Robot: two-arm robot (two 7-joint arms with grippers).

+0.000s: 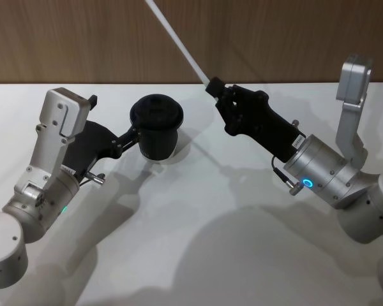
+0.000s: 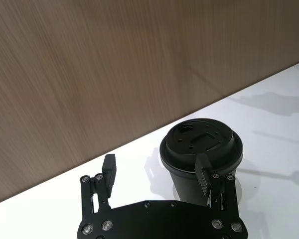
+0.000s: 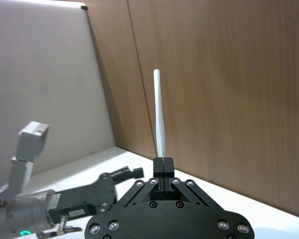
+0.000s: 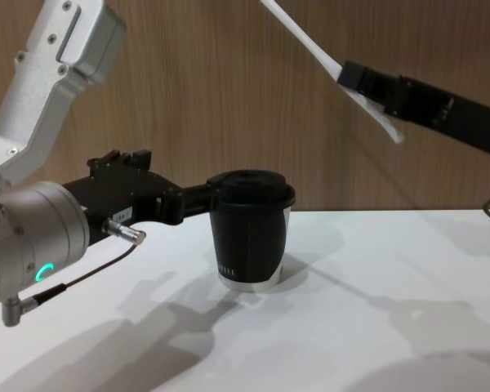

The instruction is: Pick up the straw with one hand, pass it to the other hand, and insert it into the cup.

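Starting nearest me, the left end effector (image 2: 155, 163) is sitting just to the near left of the cup (image 1: 157, 137). It is spread wide and carrying nothing. One of its fingers (image 2: 203, 174) is lying against the cup's side just under the lid (image 2: 199, 142), and the cup is not centred between the two. The cup is standing upright on the bench (image 1: 210, 255). Beyond it to the right, and well above it, the right end effector (image 1: 212, 87) is pinching the straw (image 1: 179, 41) tight. The straw's long free part is slanting up and back toward the wooden wall (image 1: 293, 32), ending high over the cup. I am judging that the pick-up is done and the hand-over is coming due, since the straw is aloft in one end effector and the other is empty. The next move calls for bringing the two together so the spread fingers can close on the free length before the right lets go. After that the straw needs tipping upright over the cup. The left wrist view is giving me the lid's top with its recesses, which the chest view hides, though I cannot tell which recess takes the straw. The chest view is showing a short tail of straw poking down past the pinch, and how high the straw is above the cup. The right wrist view is showing the straw running straight out from the pressed fingertips.
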